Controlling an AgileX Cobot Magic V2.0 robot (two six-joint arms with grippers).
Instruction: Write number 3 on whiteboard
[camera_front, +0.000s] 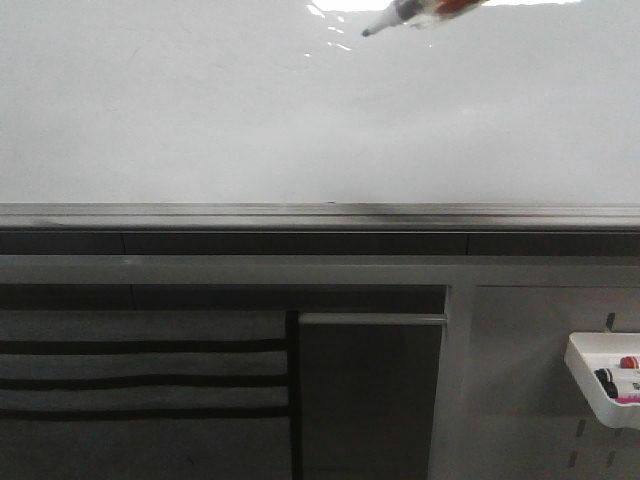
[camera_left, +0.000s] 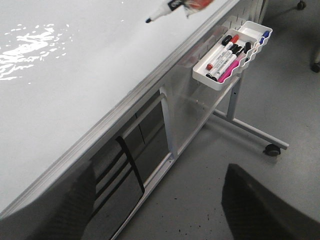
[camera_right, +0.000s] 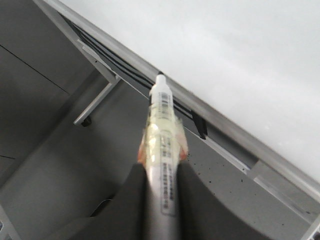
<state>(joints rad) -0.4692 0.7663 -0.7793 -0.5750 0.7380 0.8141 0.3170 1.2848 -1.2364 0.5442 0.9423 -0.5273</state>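
Note:
The whiteboard (camera_front: 300, 120) is glossy white with glare and a grey bottom rail (camera_front: 320, 215). No number 3 shows on it in any view. My right gripper (camera_right: 161, 190) is shut on a marker (camera_right: 162, 125) with a white barrel and a dark tip. The marker enters the front view at the top edge (camera_front: 400, 14), its tip close to the board; I cannot tell if it touches. It also shows in the left wrist view (camera_left: 165, 9) over the board (camera_left: 60, 90). My left gripper (camera_left: 160, 210) is open and empty, below the board's rail.
A white tray (camera_left: 215, 82) with several markers hangs on the grey pegboard panel (camera_front: 520, 380) at the lower right; its rim shows in the front view (camera_front: 582, 372). The stand's leg and caster (camera_left: 272, 149) rest on the grey floor.

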